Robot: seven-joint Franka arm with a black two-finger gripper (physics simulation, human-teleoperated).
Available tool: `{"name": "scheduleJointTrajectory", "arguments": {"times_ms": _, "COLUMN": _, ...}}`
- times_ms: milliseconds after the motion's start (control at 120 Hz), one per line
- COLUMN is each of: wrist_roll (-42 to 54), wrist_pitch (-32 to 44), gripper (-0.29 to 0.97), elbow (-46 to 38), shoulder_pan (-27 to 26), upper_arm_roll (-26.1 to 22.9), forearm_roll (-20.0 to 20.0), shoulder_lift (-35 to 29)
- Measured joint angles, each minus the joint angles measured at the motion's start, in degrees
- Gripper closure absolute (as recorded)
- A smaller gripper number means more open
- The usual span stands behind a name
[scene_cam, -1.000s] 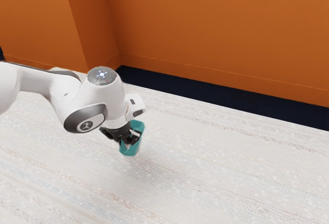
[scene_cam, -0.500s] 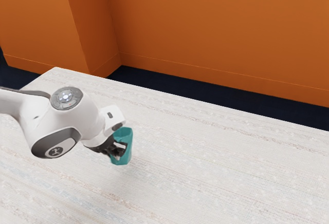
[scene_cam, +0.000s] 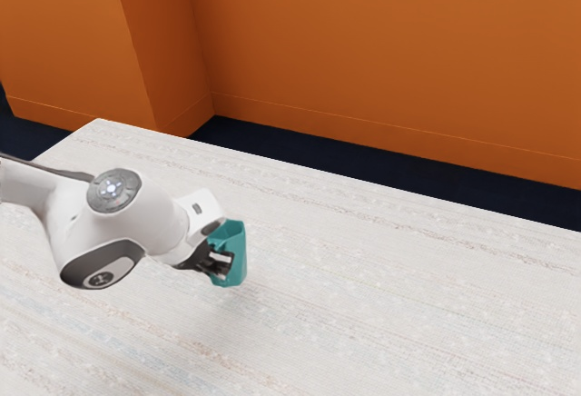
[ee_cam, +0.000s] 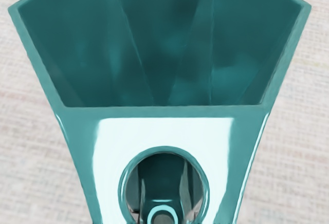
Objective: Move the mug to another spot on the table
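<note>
Teal mug [scene_cam: 233, 252] hung tilted low over the pale table [scene_cam: 408, 305] toward the exterior view's left, and the gripper's [scene_cam: 218, 262] 2 black fingers [scene_cam: 214, 254] were clamped on its handle side, the cup body sticking out beyond them.

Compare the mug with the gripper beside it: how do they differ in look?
The mug is teal and glossy; the gripper is black. The mug is a broad faceted cup with an open mouth; the gripper is two thin fingers. Shared: both lean off vertical, the fingers clamped on the mug.
</note>
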Motion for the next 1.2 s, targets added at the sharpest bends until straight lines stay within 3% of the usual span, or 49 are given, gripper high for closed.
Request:
{"name": "scheduleJointTrajectory", "arguments": {"times_ms": 1092, "wrist_roll": -1.93, "wrist_pitch": 3.92, "gripper": 0.66, "elbow": 2.12, "shoulder_pan": 3.24, "upper_arm_roll": 0.06, "forearm_roll": 0.27, "shoulder_lift": 7.63}}
{"name": "scheduleJointTrajectory", "arguments": {"times_ms": 1200, "wrist_roll": -1.95, "wrist_pitch": 3.95, "gripper": 0.51, "elbow": 2.14, "shoulder_pan": 3.1, "upper_arm_roll": 0.05, "forearm_roll": 0.25, "shoulder_lift": 7.68}}
